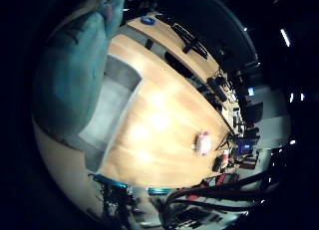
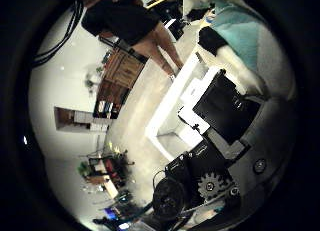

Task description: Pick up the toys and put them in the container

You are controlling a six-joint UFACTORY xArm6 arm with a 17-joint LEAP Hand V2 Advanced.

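A large teal plush toy [image 1: 75, 76] fills one side of the right little finger side palm view, close to the palm and high above the wooden table [image 1: 159, 120]. It hangs beside and partly over a grey open container [image 1: 115, 101] on that table. The right thumb side palm view shows the toy's teal fabric [image 2: 240, 26] against the white and black fingers [image 2: 215, 106] of my right hand, which curl against it. A small red and white toy [image 1: 203, 142] lies on the table, away from the container.
A blue object [image 1: 148, 21] lies on a separate table beyond this one. Black chairs [image 1: 189, 41] line the table's long edge. Clutter stands past the table's corner [image 1: 239, 145]. The right thumb side palm view shows room walls and wooden furniture [image 2: 125, 66].
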